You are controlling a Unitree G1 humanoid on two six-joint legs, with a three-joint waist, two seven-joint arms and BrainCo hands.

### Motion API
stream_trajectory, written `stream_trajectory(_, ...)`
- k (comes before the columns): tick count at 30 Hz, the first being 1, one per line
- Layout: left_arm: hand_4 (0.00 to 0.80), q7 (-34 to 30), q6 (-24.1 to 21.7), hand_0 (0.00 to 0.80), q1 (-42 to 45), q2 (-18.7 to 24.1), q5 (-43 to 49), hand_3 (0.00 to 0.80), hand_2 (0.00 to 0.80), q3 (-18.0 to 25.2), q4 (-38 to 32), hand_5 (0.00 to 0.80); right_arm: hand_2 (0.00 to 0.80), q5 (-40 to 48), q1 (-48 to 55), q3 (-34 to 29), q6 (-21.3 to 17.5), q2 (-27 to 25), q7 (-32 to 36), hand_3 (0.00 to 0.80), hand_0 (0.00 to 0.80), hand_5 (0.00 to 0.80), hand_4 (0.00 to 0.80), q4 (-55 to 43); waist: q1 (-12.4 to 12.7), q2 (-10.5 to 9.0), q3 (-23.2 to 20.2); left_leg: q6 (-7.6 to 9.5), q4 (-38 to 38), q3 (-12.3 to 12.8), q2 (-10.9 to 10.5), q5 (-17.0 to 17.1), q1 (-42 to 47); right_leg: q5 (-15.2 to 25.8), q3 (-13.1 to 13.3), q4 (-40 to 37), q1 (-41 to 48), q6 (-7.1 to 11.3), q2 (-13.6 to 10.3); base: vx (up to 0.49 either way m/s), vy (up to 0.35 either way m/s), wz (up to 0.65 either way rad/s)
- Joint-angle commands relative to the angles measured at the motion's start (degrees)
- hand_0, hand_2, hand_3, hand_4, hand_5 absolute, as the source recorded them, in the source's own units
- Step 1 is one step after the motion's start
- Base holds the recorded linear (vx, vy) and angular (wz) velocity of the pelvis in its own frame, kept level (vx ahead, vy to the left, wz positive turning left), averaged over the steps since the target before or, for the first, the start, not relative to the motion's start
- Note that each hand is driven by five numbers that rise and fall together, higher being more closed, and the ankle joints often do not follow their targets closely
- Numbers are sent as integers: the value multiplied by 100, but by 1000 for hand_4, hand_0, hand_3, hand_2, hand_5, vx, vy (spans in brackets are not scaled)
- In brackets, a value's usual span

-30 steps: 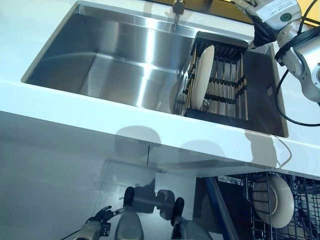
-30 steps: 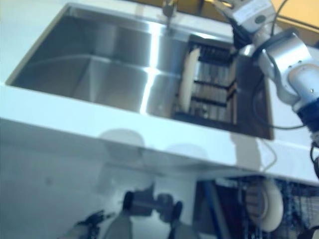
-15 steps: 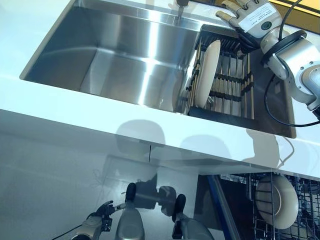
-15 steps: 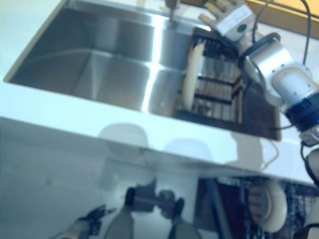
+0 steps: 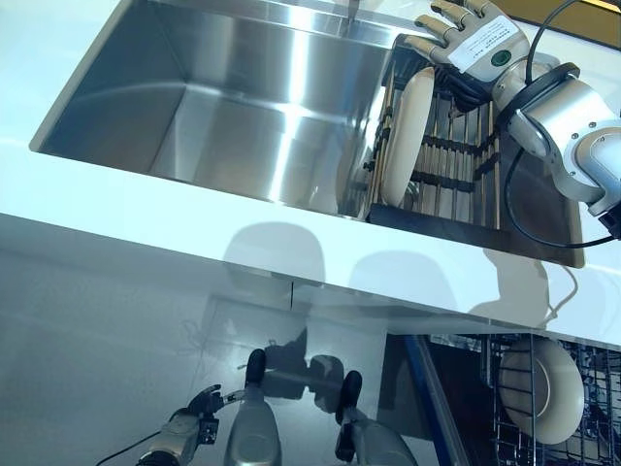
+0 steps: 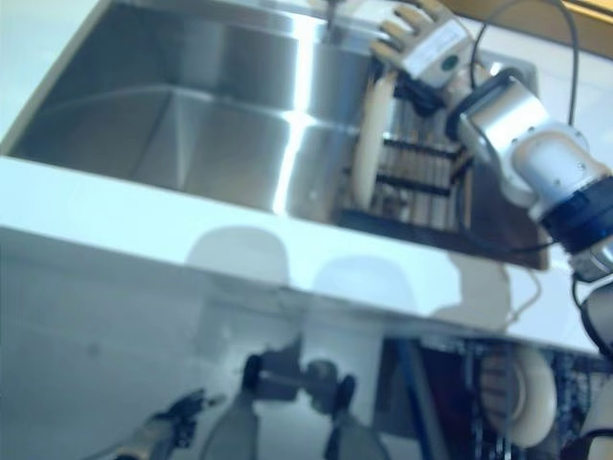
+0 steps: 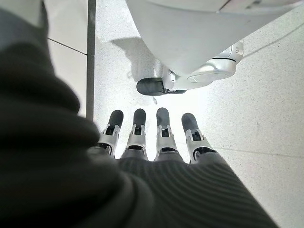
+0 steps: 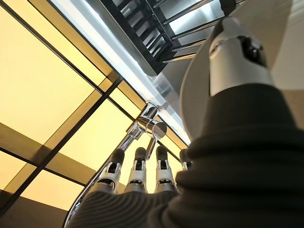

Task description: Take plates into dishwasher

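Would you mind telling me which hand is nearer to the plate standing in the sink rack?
The right hand: it is open right above the plate in the sink rack. The left hand hangs far below the counter.

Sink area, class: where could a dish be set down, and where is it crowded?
Free: the sink basin left of the drying rack, and the white counter along its front. Crowded: the rack's left end, where a plate stands upright under the open right robot hand.

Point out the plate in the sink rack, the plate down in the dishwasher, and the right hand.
plate in sink rack (image 5: 406, 136), left eye view, its face
plate in dishwasher (image 5: 543, 388), left eye view, its centre
right hand (image 5: 475, 37), left eye view, its back
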Motion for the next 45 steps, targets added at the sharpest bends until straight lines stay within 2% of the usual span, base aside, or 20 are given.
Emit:
stream_trajectory(1, 0, -45, -118, 0, -131, 78, -144, 0, 0, -200, 53, 0, 0, -216, -541, 263, 18, -41, -67, 0, 0, 0, 0, -166, 30, -249, -18, 219, -26, 80, -230, -81, -113, 197, 107, -7, -129, 415, -345, 0, 0, 0)
stream_trajectory(20, 0, -75, -121, 0, -149, 80, -107, 0, 0, -179, 80, 0, 0, -154, -430, 358, -313, 26, 197, 0, 0, 0, 0, -560, 58, -264, -13, 224, -26, 86, -229, -93, -114, 191, 102, -7, -133, 404, -333, 0, 0, 0)
stream_trajectory(21, 0, -74, -131, 0, -149, 80, -102, 0, 0, -178, 79, 0, 44, -142, -438, 385, -346, 30, 213, 44, 44, 44, 44, -556, 62, -263, -4, 224, -26, 85, -231, -91, -121, 192, 101, -7, -138, 403, -331, 0, 0, 0)
stream_trajectory(22, 0, -74, -140, 0, -147, 83, -110, 0, 0, -185, 77, 0, 405, -160, -448, 395, -403, 39, 235, 405, 405, 405, 405, -555, 66, -262, 2, 225, -26, 82, -232, -92, -122, 192, 96, -7, -139, 401, -329, 0, 0, 0)
stream_trajectory(24, 0, -75, -159, 0, -129, 84, -99, 0, 0, -182, 71, 0, 800, -229, -455, 420, -482, 31, 305, 800, 800, 800, 800, -623, 73, -260, 15, 227, -26, 78, -230, -94, -119, 186, 82, -7, -131, 397, -329, 0, 0, 0)
stream_trajectory(30, 0, -80, -157, 0, -125, 109, -48, 0, 0, -145, 91, 0, 800, -189, -525, 517, -558, -4, 414, 800, 800, 800, 800, -672, 67, -310, -11, 222, -26, 87, -226, -100, -108, 182, 89, -7, -124, 400, -321, 0, 0, 0)
stream_trajectory(45, 0, -17, -182, 0, -32, 112, 26, 0, 0, -61, 114, 0, 800, -410, -493, 385, -553, -181, 114, 800, 800, 800, 800, -376, -2, -364, -220, 210, -26, 120, -174, -156, 60, 132, 168, -7, 10, 401, -291, 0, 0, 0)
